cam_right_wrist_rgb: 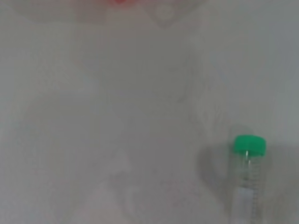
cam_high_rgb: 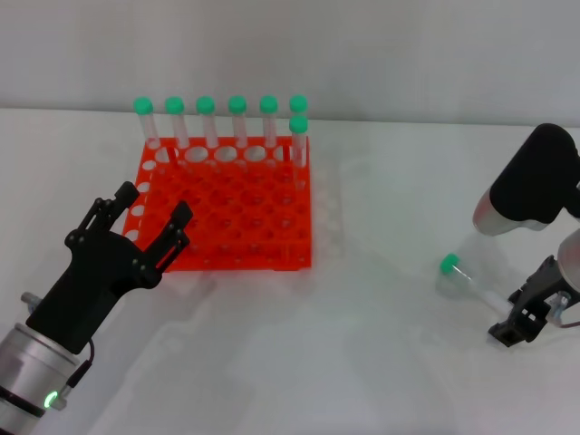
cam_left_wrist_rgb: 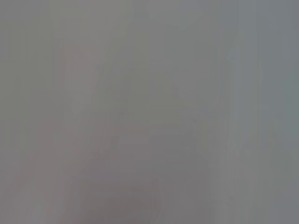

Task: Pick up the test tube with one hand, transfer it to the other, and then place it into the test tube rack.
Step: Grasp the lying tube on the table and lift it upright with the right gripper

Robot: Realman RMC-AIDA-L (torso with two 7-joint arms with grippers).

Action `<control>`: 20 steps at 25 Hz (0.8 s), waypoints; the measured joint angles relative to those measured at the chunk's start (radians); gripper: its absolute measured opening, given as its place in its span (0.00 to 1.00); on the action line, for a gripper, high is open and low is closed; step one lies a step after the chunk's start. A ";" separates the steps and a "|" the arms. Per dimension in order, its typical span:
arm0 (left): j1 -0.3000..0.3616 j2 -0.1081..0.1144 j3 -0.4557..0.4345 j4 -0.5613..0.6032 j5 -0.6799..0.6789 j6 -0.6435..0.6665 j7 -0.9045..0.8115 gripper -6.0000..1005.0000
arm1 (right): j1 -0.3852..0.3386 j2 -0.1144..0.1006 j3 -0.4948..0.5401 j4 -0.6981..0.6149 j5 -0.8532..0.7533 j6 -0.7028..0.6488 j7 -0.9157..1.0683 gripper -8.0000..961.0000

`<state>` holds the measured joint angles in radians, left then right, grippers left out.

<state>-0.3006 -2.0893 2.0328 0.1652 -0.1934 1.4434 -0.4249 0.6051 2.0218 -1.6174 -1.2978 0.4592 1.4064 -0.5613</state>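
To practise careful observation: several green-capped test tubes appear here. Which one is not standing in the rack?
The test tube by the right hand, lying tilted on the white table. The other seven tubes stand upright along the far side of the orange rack.

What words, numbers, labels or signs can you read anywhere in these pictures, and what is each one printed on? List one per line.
None can be read.
The tube by the right hand bears fine printed marks, too blurred to read.
The rack, its standing tubes and the left hand show no print.
The left wrist view shows only grey.
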 joint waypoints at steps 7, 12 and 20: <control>0.005 0.001 0.001 0.000 0.000 0.000 0.003 0.80 | 0.009 0.000 -0.006 0.009 -0.001 -0.022 0.030 0.51; 0.010 0.002 0.000 0.000 0.000 0.000 0.006 0.80 | 0.017 0.000 -0.005 0.011 -0.001 -0.024 0.039 0.44; 0.002 0.005 -0.004 -0.001 0.000 0.000 0.006 0.79 | 0.043 0.000 -0.007 0.065 -0.002 -0.022 0.053 0.32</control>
<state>-0.2982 -2.0845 2.0284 0.1644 -0.1932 1.4435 -0.4187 0.6485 2.0218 -1.6245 -1.2325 0.4573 1.3841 -0.5080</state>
